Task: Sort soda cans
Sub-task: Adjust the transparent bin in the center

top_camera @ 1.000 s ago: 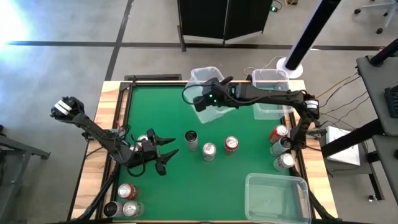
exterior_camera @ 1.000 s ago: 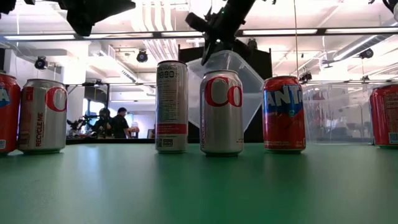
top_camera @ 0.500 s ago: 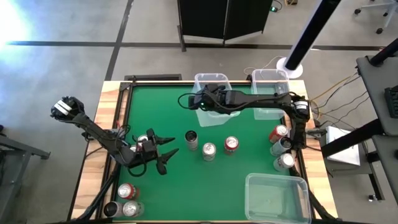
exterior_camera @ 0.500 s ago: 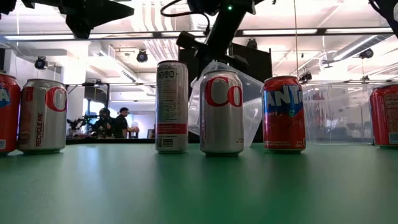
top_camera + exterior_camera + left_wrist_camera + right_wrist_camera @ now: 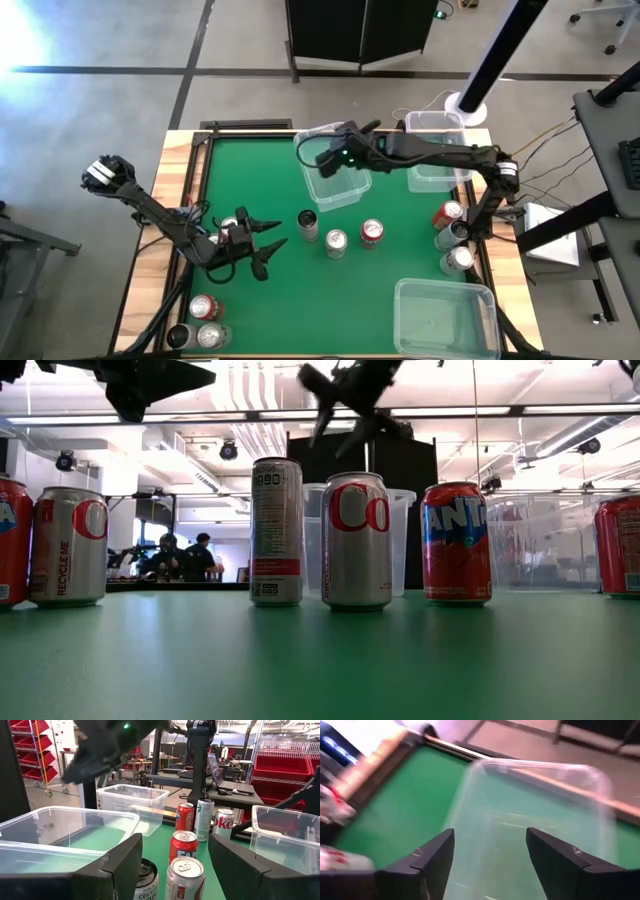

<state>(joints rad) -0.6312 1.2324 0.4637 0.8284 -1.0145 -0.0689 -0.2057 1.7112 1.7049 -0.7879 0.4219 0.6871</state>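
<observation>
Right claw point(image 5: 335, 155) spread wide, hovering over a clear bin point(image 5: 333, 170) at the worktop's point(image 5: 400, 250) far edge. Left claw point(image 5: 268, 243) wide too, just beside the black can point(image 5: 308, 226); silver can point(image 5: 336, 243) and red can point(image 5: 372, 232) line up beyond it.

Soda cans point(image 5: 336, 242) upright: 3 mid-table, clusters R edge, near-L corner.
</observation>
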